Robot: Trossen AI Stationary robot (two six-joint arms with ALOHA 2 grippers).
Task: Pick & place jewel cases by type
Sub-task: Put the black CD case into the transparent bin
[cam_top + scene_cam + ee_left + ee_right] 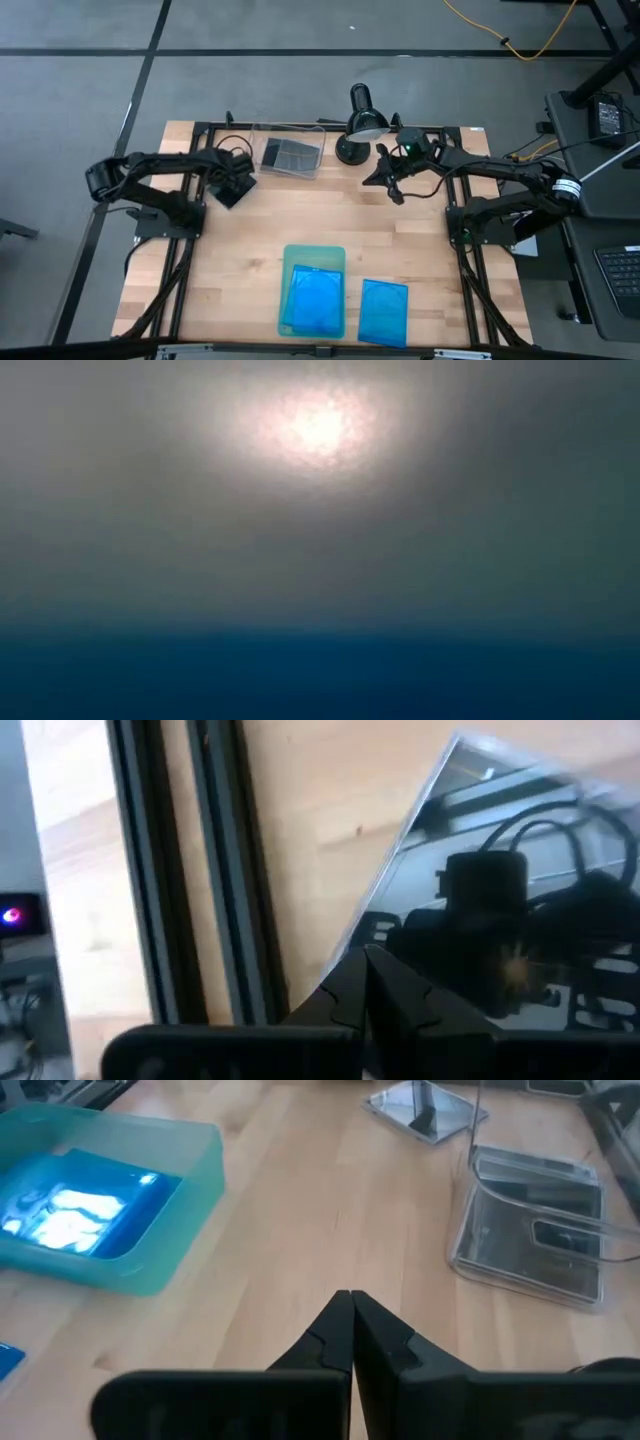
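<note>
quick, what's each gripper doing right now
left gripper: shut on a dark jewel case.
right gripper: shut, holding nothing.

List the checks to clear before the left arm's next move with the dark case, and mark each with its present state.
1. Left gripper shut on the dark jewel case: ok; the wrist view shows the fingers closed at its corner.
2. Case clear of the clear bin: ok, it sits beside the bin, not in it.
3. Room in the bin: cannot tell; dark cases already lie inside.
4. Right gripper out of the way: ok, shut and empty near the lamp.
5. Blue jewel case still outside the pale-green tray: not ok.
6. Low view usable: not ok, it is blocked.
</note>
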